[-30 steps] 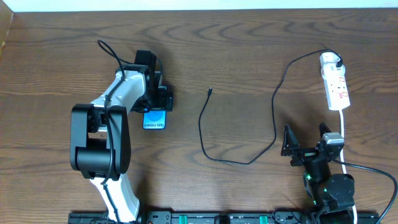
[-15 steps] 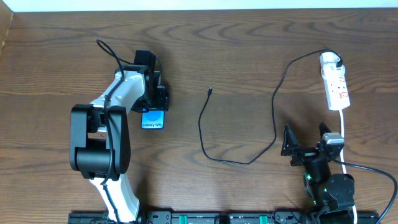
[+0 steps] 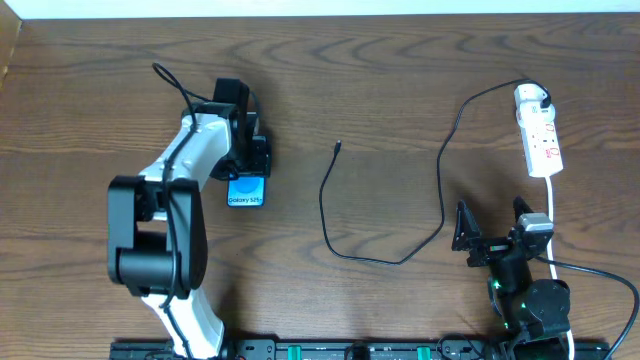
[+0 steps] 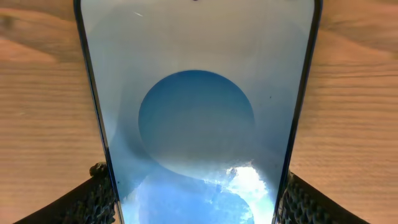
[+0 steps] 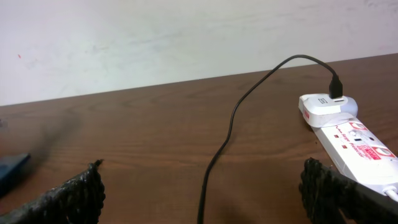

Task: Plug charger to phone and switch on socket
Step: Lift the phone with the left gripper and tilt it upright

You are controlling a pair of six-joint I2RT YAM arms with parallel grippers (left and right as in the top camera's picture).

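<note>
The phone is held just above the wooden table with its blue screen up. It fills the left wrist view. My left gripper is shut on the phone, one finger pressed against each long edge. The charger cable curls across the middle of the table, its plug tip lying free. Its white adapter head sits in the socket at the far right. My right gripper is open and empty, raised near the front edge, with the cable running between its fingers.
The socket's white cord runs down past the right arm toward the front edge. A pale wall stands behind the table's far edge.
The left arm's elbow has swung a little to the left. The phone has shifted very slightly left with the gripper. The right arm has not moved.
</note>
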